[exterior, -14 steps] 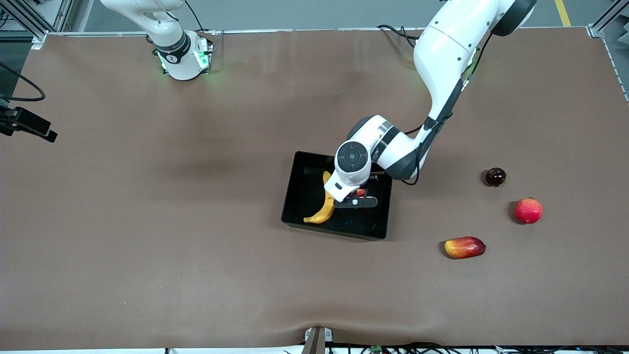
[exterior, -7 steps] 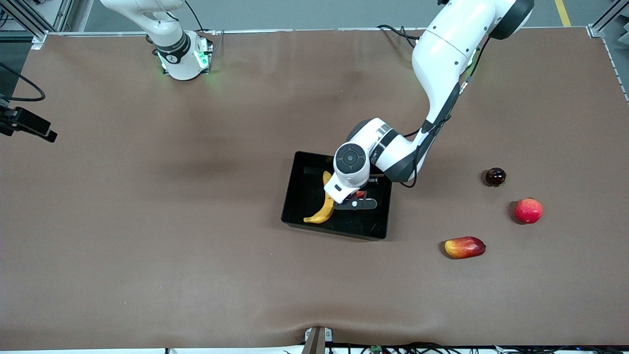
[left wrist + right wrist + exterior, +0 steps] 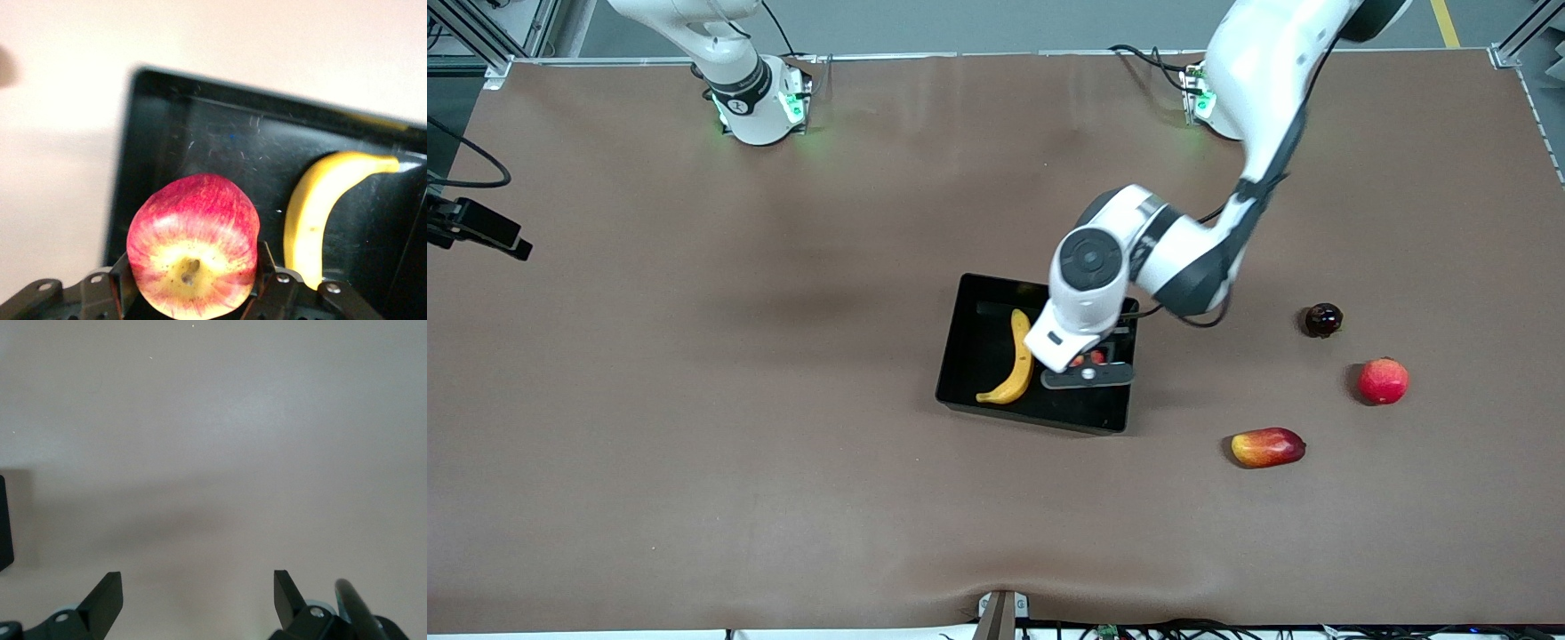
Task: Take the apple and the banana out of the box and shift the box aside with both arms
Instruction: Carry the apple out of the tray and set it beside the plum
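Note:
The black box [image 3: 1080,411] sits mid-table with the yellow banana [image 3: 1014,360] lying inside, toward the right arm's end. My left gripper [image 3: 1089,366] hangs over the box's other half, shut on the small red and yellow apple [image 3: 1089,359]. In the left wrist view the apple [image 3: 193,250] fills the space between the black fingers [image 3: 268,263], above the box floor [image 3: 167,147], with the banana [image 3: 313,213] beside it. My right gripper [image 3: 198,587] waits open over bare table with nothing between its fingers.
Toward the left arm's end of the table lie a red-and-yellow mango [image 3: 1267,446], a pinkish-red round fruit [image 3: 1384,380] and a small dark round fruit [image 3: 1323,319]. My black right gripper sticks in at the right arm's end.
My left gripper closed on the apple, then rose and shifted slightly toward the left arm's end of the box. The banana, box and right arm stayed put.

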